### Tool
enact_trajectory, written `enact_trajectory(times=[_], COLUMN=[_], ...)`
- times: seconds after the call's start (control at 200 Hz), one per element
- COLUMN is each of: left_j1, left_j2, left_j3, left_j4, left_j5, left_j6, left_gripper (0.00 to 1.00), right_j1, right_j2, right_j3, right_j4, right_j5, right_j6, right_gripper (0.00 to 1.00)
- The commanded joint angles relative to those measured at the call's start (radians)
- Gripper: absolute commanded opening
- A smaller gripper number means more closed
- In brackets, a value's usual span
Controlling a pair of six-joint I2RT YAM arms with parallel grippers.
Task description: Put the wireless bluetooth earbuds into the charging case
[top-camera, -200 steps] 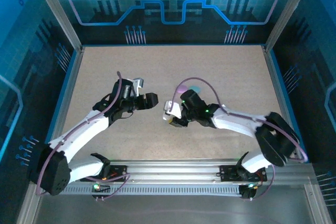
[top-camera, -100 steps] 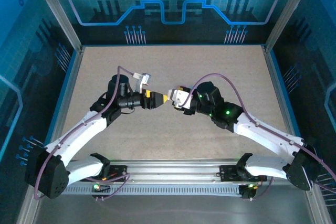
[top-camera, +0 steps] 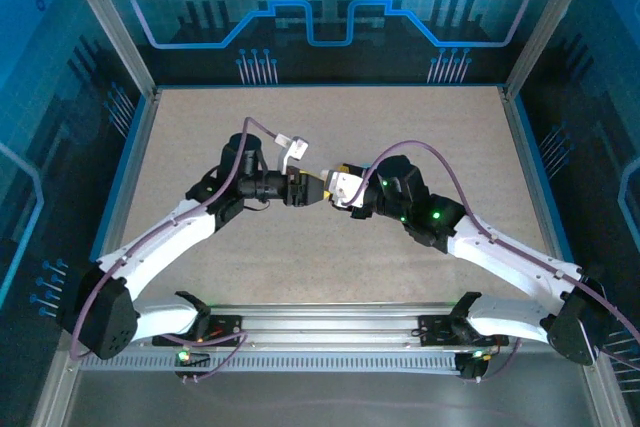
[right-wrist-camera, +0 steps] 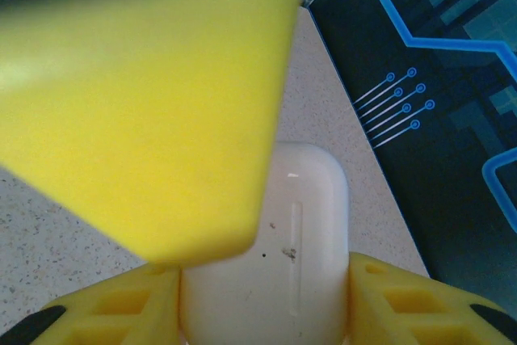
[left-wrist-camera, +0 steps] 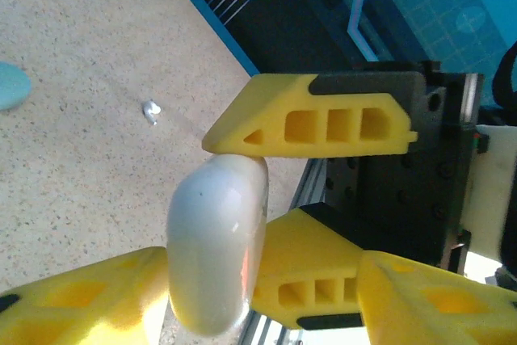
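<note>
Nose to nose over the middle of the table [top-camera: 420,137]: the right gripper [top-camera: 336,190] has a white charging case [right-wrist-camera: 300,248] clamped between its yellow fingers [right-wrist-camera: 408,300]. One finger presses each long side, and the jaws are narrowed to the case's width. The rounded end of the case sticks out past the right fingertips, straight toward the left gripper [top-camera: 312,188], which faces it from directly ahead. Seen from the right wrist, one of the left gripper's broad yellow fingers [right-wrist-camera: 145,94] lies blurred across the near face of the case, covering its upper left part. Seen from the left wrist, the left gripper's own two fingers stand part-way apart, one at either side of the case. The finger [left-wrist-camera: 77,300] on one side touches the case's rounded flank, while the other sits beside a finger of the right gripper rather than against the case. Whether the left jaws have a real grip on the case cannot be told. Out beyond the left fingertips, well apart from both tools, a tiny white earbud [left-wrist-camera: 151,109] lies on the speckled table, too small to make out in detail. Farther off to that same side, a pale teal object [left-wrist-camera: 11,85] is cut off by the frame's edge
</note>
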Motion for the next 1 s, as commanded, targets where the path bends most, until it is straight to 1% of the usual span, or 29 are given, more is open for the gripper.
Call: enact_trajectory(times=[0.0, 0.215, 0.285, 0.45, 0.57, 0.64, 0.68, 0.82, 0.996], left_j1=[-0.009, -0.022, -0.023, -0.025, -0.024, -0.025, -0.024, -0.024, -0.023], left_j2=[0.02, 0.037, 0.039, 0.04, 0.04, 0.042, 0.042, 0.04, 0.043], left_j3=[0.029, 0.039, 0.039, 0.038, 0.038, 0.038, 0.038, 0.034, 0.031], left_j4=[0.047, 0.039, 0.038, 0.046, 0.048, 0.056, 0.058, 0.078, 0.082], left_j5=[0.033, 0.04, 0.04, 0.042, 0.038, 0.04, 0.038, 0.037, 0.036], left_j6=[-0.007, -0.001, 0.0, -0.005, -0.005, -0.012, -0.017, -0.029, -0.029], left_gripper=[0.55, 0.45, 0.44, 0.33, 0.29, 0.29, 0.32, 0.35, 0.3], right_j1=[0.001, 0.002, 0.001, 0.001, 0.002, 0.002, 0.001, 0.002, 0.002], right_j2=[-0.026, -0.027, -0.027, -0.025, -0.029, -0.031, -0.032, -0.029, -0.033], right_j3=[0.026, 0.026, 0.025, 0.027, 0.027, 0.024, 0.024, 0.024, 0.019], right_j4=[0.044, 0.049, 0.053, 0.053, 0.055, 0.053, 0.05, 0.047, 0.055], right_j5=[-0.026, -0.038, -0.039, -0.04, -0.049, -0.057, -0.061, -0.055, -0.06], right_j6=[0.007, 0.013, 0.014, 0.017, 0.021, 0.015, 0.01, 0.002, 0.003], right_gripper=[0.45, 0.45, 0.45, 0.46, 0.46, 0.46, 0.46, 0.46, 0.46])
